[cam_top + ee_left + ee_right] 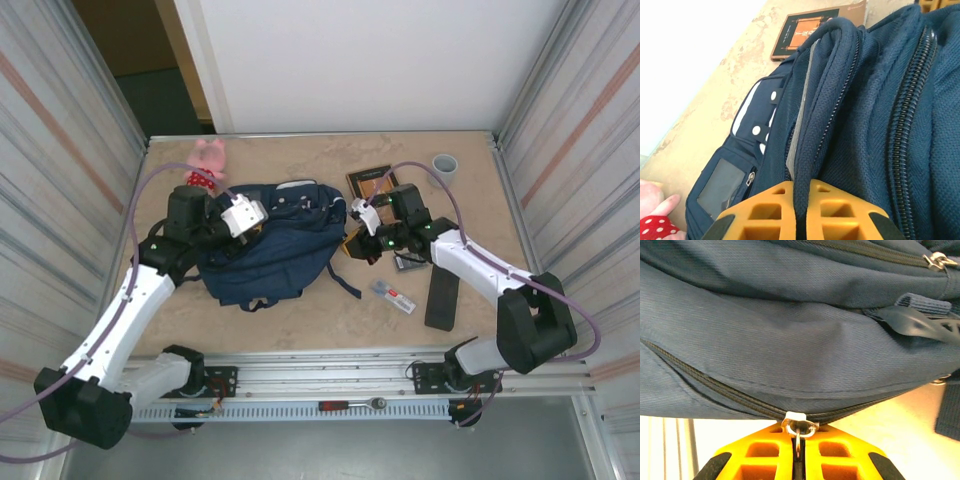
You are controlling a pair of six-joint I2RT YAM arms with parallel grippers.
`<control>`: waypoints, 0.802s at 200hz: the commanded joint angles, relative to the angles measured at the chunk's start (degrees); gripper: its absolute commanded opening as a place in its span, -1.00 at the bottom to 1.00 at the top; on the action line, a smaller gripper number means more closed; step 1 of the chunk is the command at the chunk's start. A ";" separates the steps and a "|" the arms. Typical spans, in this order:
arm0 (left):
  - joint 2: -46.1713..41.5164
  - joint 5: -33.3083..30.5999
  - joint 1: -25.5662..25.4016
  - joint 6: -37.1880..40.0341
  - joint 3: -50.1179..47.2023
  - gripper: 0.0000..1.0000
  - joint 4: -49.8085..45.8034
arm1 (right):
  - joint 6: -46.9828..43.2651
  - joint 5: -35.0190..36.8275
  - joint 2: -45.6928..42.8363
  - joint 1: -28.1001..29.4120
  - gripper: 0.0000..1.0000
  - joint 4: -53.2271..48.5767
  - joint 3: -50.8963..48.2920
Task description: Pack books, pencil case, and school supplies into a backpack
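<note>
Wrist cameras settle the grips, which the top view leaves unclear: the left gripper (800, 202) is pressed together on a padded navy rim of the backpack (880, 110), and the right gripper (798, 450) pinches a metal zipper pull (799, 427) on its side. From above, the backpack lies flat left of the middle of the table (300, 330), long axis near-left to far-right, white-patched top toward the dark book (372, 182).

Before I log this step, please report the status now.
Left gripper shut on padded rim of backpack. Right gripper shut on zipper pull. Book, pencil case not yet packed. Nothing in the way.
</note>
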 commanded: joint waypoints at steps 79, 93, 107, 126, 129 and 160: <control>6.97 -26.77 -13.00 -15.26 -0.95 -1.00 8.00 | 9.39 -4.61 -0.19 6.37 -0.92 -19.74 12.20; 8.20 -27.55 -14.70 -18.90 -1.65 -1.00 9.47 | 10.67 -3.69 0.32 7.16 -0.92 -20.53 12.84; 9.39 -30.00 -16.12 -23.34 -2.09 -1.00 11.22 | 11.10 -2.24 0.87 7.89 -0.94 -21.78 13.37; 11.24 -31.31 -17.68 -29.60 -1.62 -1.00 12.12 | 14.54 -1.86 1.91 8.41 -0.96 -22.54 14.39; 11.59 -31.52 -18.11 -30.12 -1.55 -1.00 12.39 | 15.04 -2.08 2.13 8.43 -0.97 -22.67 14.57; 14.56 -36.74 -21.41 -35.20 -0.85 -1.00 14.59 | 21.63 -0.03 3.06 10.02 -0.99 -23.03 16.12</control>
